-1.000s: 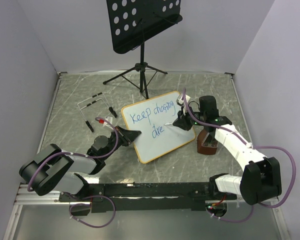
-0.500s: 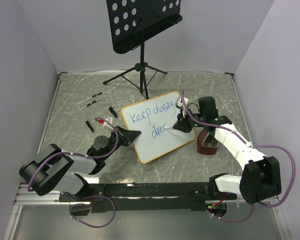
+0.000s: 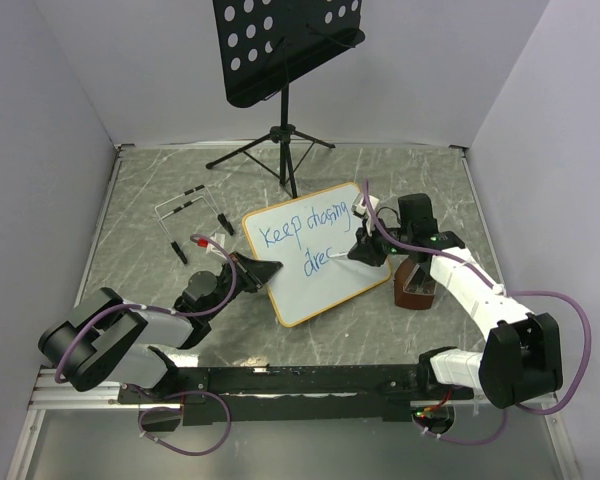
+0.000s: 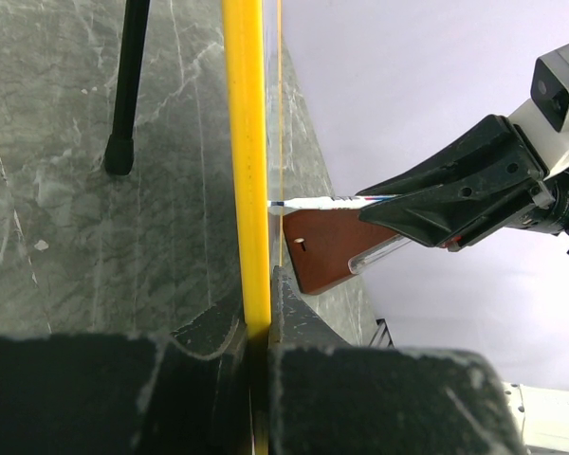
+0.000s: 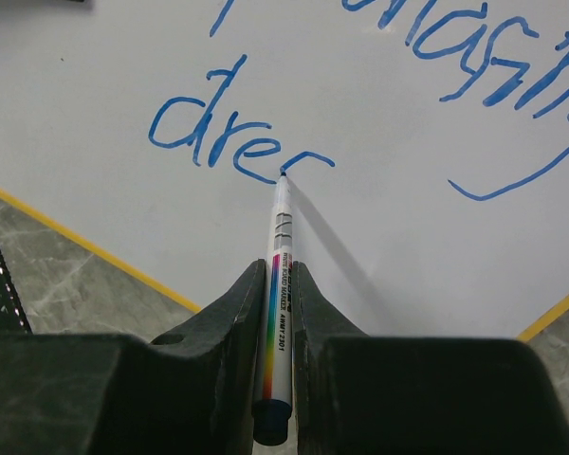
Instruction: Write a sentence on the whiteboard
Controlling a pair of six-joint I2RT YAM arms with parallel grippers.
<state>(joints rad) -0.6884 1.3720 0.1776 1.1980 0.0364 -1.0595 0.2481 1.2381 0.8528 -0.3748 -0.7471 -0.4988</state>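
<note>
The whiteboard [image 3: 315,292] is held up off the table by its left edge. My left gripper [image 3: 265,268] is shut on the yellow frame [image 4: 245,142], which runs edge-on between its fingers [image 4: 258,303]. The sentence [image 3: 302,232] in blue reads "Keep chasing" with "drec" [image 5: 218,142] below it. My right gripper [image 3: 365,250] is shut on a white board marker [image 5: 279,275] with a rainbow stripe. Its tip touches the board surface [image 5: 408,246] at the end of the last letter. The same marker [image 4: 327,201] reaches the board from the right in the left wrist view.
A black perforated music stand [image 3: 288,40] on a tripod [image 3: 280,150] stands behind the board. A brown holder block [image 3: 414,285] sits beside the right arm. A thin wire frame with black ends lies at the left.
The right gripper shifted slightly with the marker, and a new blue stroke now follows "dre". The left gripper and the board stayed put.
</note>
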